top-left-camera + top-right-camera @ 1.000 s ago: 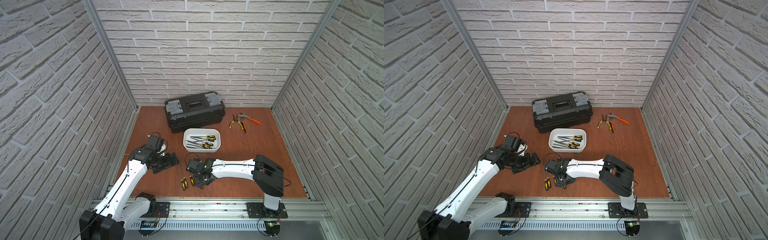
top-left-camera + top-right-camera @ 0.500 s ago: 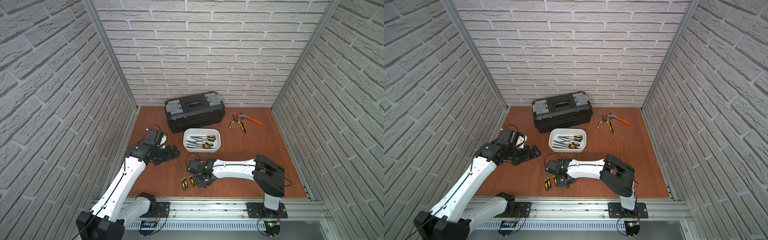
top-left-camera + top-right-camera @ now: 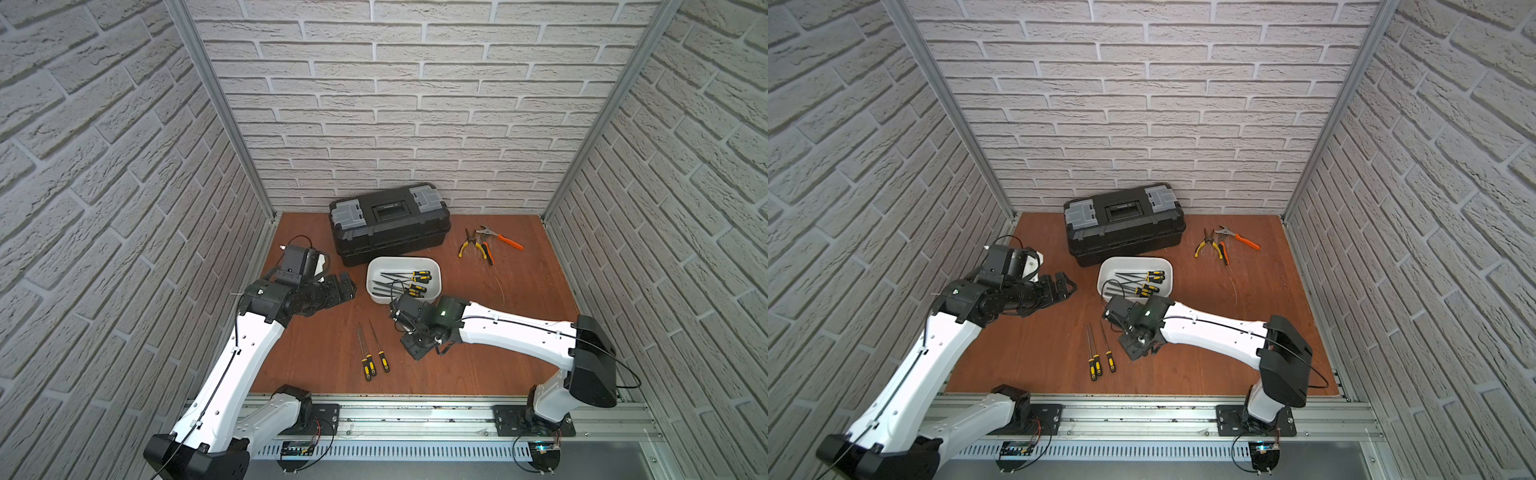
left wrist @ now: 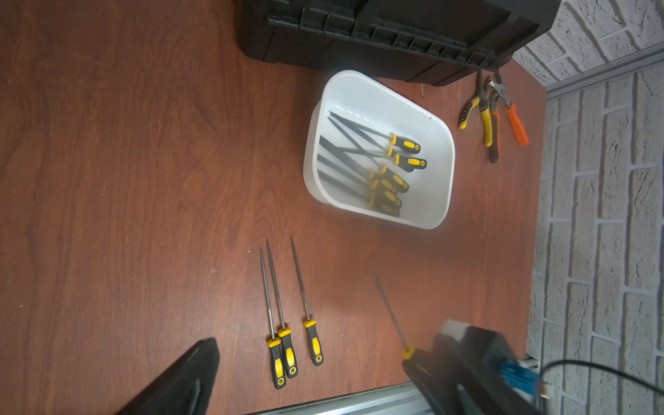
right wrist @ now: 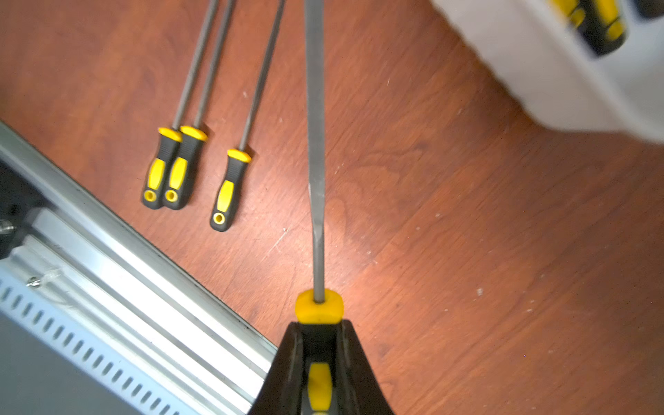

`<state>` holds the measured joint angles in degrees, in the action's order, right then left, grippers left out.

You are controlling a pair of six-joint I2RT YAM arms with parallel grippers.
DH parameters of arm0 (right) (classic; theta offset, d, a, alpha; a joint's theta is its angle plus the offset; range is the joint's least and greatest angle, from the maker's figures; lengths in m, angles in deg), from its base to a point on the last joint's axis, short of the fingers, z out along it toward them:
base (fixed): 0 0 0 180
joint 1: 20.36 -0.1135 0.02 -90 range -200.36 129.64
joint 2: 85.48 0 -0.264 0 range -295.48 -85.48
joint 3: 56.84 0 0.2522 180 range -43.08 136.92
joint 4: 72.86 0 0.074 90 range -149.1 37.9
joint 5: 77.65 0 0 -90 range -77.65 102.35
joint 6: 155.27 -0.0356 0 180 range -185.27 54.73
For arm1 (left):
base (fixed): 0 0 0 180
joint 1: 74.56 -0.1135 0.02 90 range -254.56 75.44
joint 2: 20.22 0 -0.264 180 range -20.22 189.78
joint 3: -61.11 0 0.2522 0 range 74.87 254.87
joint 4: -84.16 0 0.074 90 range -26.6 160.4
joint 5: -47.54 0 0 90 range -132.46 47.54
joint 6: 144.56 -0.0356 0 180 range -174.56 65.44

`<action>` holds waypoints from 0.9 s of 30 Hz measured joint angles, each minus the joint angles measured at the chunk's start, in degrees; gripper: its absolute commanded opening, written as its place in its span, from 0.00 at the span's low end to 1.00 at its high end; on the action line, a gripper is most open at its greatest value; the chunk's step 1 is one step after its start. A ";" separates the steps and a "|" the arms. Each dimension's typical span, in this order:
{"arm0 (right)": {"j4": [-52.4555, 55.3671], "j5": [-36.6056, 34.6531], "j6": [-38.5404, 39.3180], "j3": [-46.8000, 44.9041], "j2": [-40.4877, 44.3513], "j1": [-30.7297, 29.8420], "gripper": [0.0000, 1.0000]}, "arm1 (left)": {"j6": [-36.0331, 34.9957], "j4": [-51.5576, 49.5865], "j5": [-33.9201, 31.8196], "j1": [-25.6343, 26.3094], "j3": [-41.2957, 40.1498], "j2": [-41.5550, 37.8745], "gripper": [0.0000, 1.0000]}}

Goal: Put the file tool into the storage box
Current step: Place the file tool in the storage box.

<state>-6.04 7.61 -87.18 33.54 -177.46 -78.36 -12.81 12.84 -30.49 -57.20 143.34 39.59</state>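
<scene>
We log R pincer [image 5: 319, 325] clenched on file tool [image 5: 314, 143] handle, shaft out fwd. Three loose files [image 5: 188, 158] near its left; storage box [image 5: 557, 72] ahead. L pincer [image 3: 345, 286]: open, empty.

table [image 3: 519, 282] | on it: toolbox [image 3: 390, 224], storage box [image 4: 436, 179], three files [image 4: 288, 352], pliers [image 4: 485, 120]

Several files [image 4: 395, 158] lie in the white storage box [image 4: 429, 201] — three more files [image 4: 287, 354] side by side on the worktop [image 4: 107, 179], another file [image 4: 390, 312] clamped in the right arm's fingers [image 4: 431, 373].
</scene>
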 measured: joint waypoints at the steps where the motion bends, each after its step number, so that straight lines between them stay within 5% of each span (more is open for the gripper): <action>1: 0.44 0.81 2.38 1.49 0.79 1.70 0.08 | -0.11 0.04 0.11 0.00 0.66 0.72 0.98; 6: 2.84 6.14 15.61 12.24 -0.31 11.82 0.08 | -0.61 1.29 2.36 0.00 3.10 5.55 0.98; 13: 5.97 10.05 31.23 25.99 -13.97 19.76 0.05 | -0.59 3.69 5.97 1.92 7.41 14.64 0.98; 27: 0.96 6.93 49.96 23.91 -28.15 24.83 0.06 | 4.61 3.98 0.81 7.63 10.82 20.20 0.98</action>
<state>-5.08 14.54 -37.22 57.45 -205.62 -53.53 -8.19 16.82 -29.68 -49.57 154.16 59.79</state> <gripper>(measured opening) 0.173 0.983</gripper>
